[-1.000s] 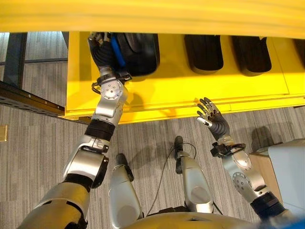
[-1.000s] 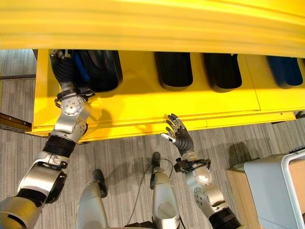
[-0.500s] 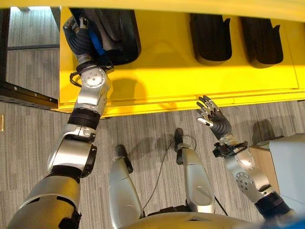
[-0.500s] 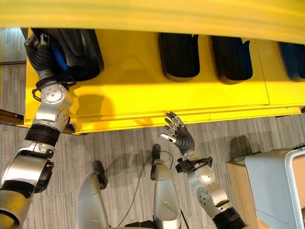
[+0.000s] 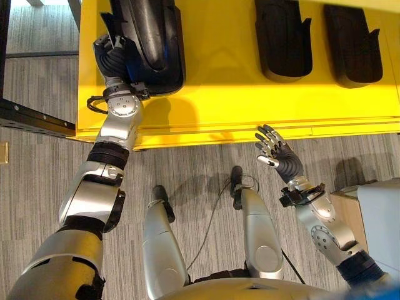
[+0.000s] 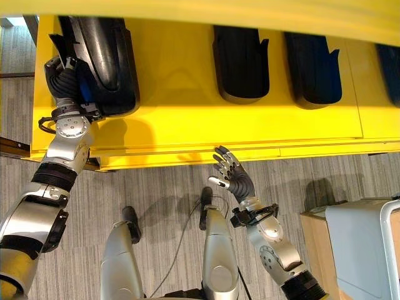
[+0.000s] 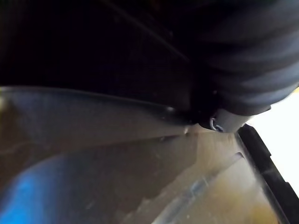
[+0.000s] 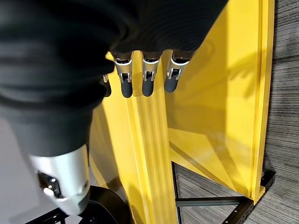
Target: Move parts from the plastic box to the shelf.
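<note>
While the yellow shelf (image 5: 250, 94) spans the far side, four dark parts lie on it: a large one (image 5: 153, 44) at far left, three smaller ones (image 5: 282, 37) (image 5: 353, 40) to its right. The left hand (image 5: 112, 56) rests against the large part's left edge; its fingers grip it. The right hand (image 5: 278, 156) hovers near the shelf's near edge, fingers spread, empty.

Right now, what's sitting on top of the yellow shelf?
On the yellow metal shelf lie four long dark moulded plastic parts. The left hand is at the leftmost part; its fingers grip it.
</note>
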Available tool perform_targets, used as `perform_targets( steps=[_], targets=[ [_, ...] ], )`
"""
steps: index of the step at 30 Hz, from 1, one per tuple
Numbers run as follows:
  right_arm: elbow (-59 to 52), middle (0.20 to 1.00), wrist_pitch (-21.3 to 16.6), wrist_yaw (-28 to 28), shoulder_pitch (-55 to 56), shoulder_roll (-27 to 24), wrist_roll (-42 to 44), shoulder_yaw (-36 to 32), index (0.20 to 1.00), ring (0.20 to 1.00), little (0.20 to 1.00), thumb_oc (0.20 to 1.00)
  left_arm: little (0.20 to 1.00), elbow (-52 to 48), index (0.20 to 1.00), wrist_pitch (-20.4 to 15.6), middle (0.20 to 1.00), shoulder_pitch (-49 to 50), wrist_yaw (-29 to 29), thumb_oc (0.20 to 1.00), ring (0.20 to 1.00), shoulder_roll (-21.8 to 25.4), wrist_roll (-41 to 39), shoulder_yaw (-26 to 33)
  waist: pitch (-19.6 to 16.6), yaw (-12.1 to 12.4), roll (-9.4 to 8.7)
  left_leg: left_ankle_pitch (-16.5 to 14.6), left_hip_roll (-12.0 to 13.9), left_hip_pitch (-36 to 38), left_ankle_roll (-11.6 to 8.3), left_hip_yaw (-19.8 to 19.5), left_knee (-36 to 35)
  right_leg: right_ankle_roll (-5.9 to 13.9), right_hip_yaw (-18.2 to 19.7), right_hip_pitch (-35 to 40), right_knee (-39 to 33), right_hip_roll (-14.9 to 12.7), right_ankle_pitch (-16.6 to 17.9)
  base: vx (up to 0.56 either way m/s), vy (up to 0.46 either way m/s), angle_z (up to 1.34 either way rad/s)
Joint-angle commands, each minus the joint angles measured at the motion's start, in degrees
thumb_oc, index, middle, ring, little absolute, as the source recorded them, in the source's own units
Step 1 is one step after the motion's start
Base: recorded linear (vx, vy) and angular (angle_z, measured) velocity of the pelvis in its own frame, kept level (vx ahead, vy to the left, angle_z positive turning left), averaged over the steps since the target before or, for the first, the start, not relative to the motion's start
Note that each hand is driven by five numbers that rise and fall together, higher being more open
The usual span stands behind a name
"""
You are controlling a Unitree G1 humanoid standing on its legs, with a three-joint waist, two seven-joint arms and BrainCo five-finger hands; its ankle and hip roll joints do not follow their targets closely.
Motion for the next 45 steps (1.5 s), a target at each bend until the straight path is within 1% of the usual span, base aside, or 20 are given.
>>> perform_targets(
  steps=[1, 19, 20, 21, 40, 45],
  targets=[
    [-3.7, 1.0, -2.3, 0.8, 1.5, -2.3, 0.6, -2.3, 1.0, 1.0, 1.0, 1.0, 0.2, -0.9, 0.2, -2.5, 0.2, 0.4, -1.2, 0.2, 0.2, 0.0, 1.1, 1.0, -4.5, 0.5, 1.39, 3.0, 3.0, -1.5, -2.33, -2.0, -1.6, 3.69, 2.5, 3.3, 2.2, -4.5, -2.1, 0.0, 0.0, 0.0],
    [-3.7, 1.0, -2.2, 0.6, 1.7, -2.4, 1.2, -2.1, 1.0, 1.0, 1.0, 1.0, 0.2, 2.4, 0.2, -2.9, 0.2, -0.7, -2.2, 0.2, 0.2, -0.7, -3.4, 1.4, -5.5, 0.1, 1.85, 2.7, 3.1, -1.7, -2.64, -1.8, -1.4, 3.56, 3.1, 2.8, 2.7, -4.4, -2.8, 0.01, 0.0, -0.01],
    [-3.7, 1.0, -2.2, 0.6, 1.8, -2.6, 1.2, -2.1, 1.0, 1.0, 1.0, 1.0, 0.768, 2.3, 0.768, -3.1, 0.768, -0.7, -2.3, 0.768, 0.768, -0.7, -3.8, 1.5, -5.5, 0.1, 1.83, 2.6, 3.2, -1.5, -2.65, -1.7, -1.4, 3.61, 3.2, 2.9, 2.9, -4.4, -2.9, 0.0, 0.0, 0.0],
    [-3.6, 1.0, -2.2, 0.6, 1.7, -2.5, 1.3, -2.1, 1.0, 1.0, 1.0, 1.0, 1.0, 2.1, 1.0, -3.1, 1.0, -0.7, -2.2, 1.0, 1.0, -0.8, -4.0, 1.5, -5.5, 0.1, 1.83, 2.5, 3.1, -1.6, -2.62, -1.7, -1.3, 3.6, 3.2, 2.9, 3.0, -4.5, -2.9, 0.0, 0.0, 0.0],
    [-4.2, 1.0, -2.1, 0.4, 1.8, -3.3, 1.1, -2.2, 1.0, 1.0, 1.0, 1.0, 1.0, -0.8, 1.0, -5.2, 1.0, 0.8, -1.4, 1.0, 1.0, -0.8, -7.8, 4.2, -5.4, 0.7, 1.75, 2.7, 3.2, -1.3, -2.81, -2.1, -1.6, 3.32, 2.9, 3.0, 3.6, -4.3, -3.4, 0.0, 0.0, 0.0],
    [-4.3, 1.0, -2.1, 0.3, 1.8, -3.3, 1.0, -2.6, 1.0, 1.0, 1.0, 1.0, 1.0, -4.7, 1.0, -6.1, 1.0, 2.9, -1.2, 1.0, 1.0, -0.9, -8.1, 5.4, -5.5, 0.9, 1.83, 2.8, 3.1, -1.1, -2.85, -2.1, -1.9, 3.3, 2.8, 3.4, 3.4, -4.3, -3.3, 0.0, 0.0, 0.0]
  ],
)
